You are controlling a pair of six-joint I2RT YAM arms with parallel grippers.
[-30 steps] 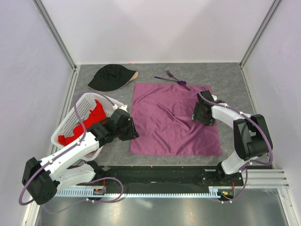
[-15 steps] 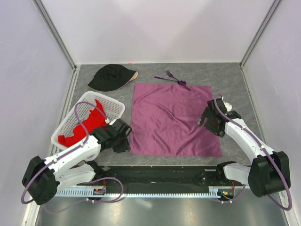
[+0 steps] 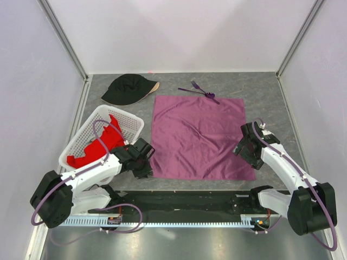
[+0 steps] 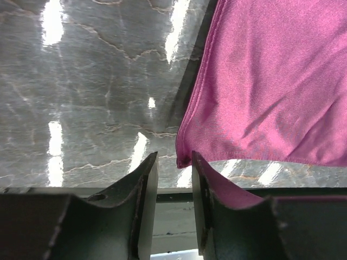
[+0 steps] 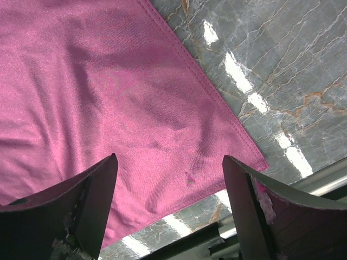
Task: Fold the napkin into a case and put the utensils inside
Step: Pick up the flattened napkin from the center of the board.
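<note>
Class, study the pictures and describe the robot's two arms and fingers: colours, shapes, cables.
The left arm and right arm both have white link shells with black joint housings. A thin purple cable loops along each. The left fingers and right fingers are dark, flat-faced wedges.

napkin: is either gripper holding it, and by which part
Neither holds it. The left gripper is slightly open, at the near left corner of the napkin; the right gripper is wide open above its near right corner.
</note>
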